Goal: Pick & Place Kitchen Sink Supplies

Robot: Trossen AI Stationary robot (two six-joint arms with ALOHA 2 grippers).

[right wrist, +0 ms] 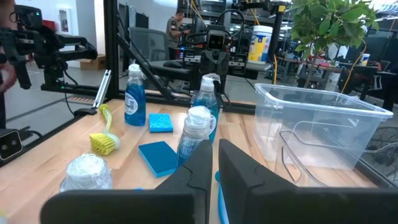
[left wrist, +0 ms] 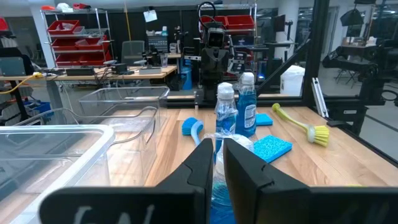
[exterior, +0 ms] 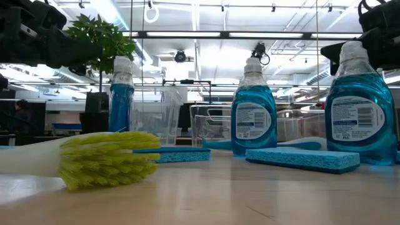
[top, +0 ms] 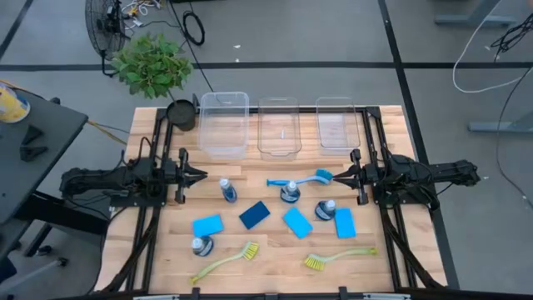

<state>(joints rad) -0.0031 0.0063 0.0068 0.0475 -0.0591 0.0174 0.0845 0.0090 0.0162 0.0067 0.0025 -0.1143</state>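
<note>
Nothing is put away yet. The three clear bins [top: 278, 125] at the back of the worktop [top: 275, 258] hold nothing. The four blue bottles [top: 289, 192], four sponges [top: 296, 222] and three brushes [top: 226, 261] all lie out in the middle of the worktop. The left gripper [top: 202, 175] and the right gripper [top: 339, 176] wait at the sides, both pinched closed, holding nothing.

Four blue bottles [top: 226, 190] with pale caps stand on a pale wood-grain desk [top: 275, 267]. Three light blue sponges [top: 207, 225] flank one darker navy sponge [top: 255, 214]. Two brushes [top: 226, 261] are yellow-green; a third brush [top: 301, 180] is blue. Clear bins [top: 223, 123] line the far edge beside a leafy green plant [top: 153, 62] in a black pot.
</note>
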